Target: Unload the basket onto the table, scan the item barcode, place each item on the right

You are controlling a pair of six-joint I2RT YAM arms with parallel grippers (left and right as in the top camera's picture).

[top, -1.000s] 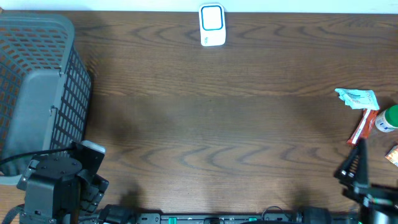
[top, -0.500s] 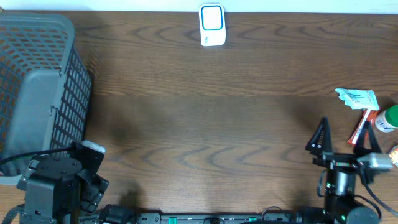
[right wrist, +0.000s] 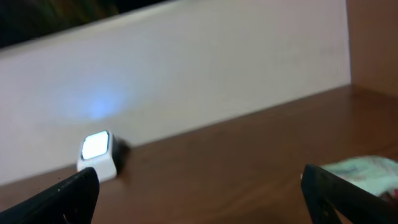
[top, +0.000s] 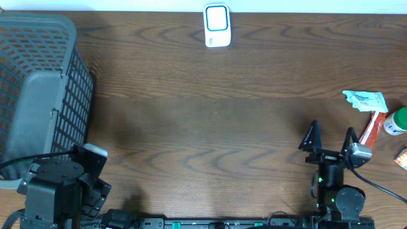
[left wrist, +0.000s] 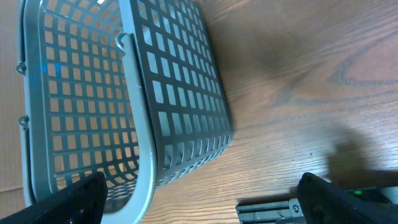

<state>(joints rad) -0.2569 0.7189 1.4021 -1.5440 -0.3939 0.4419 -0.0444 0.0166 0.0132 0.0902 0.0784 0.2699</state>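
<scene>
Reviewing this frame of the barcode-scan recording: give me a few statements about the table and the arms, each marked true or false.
1. The white scanner with a blue-lit window stands at the far edge of the table. True.
2. The right gripper holds the red sachet. False: its fingers stand open and empty, and the sachet lies on the table to its right.
3. The grey plastic mesh basket sits at the table's left side. True.
4. The green-capped white bottle lies inside the basket. False: it lies at the table's right edge, beside the sachet.
</scene>
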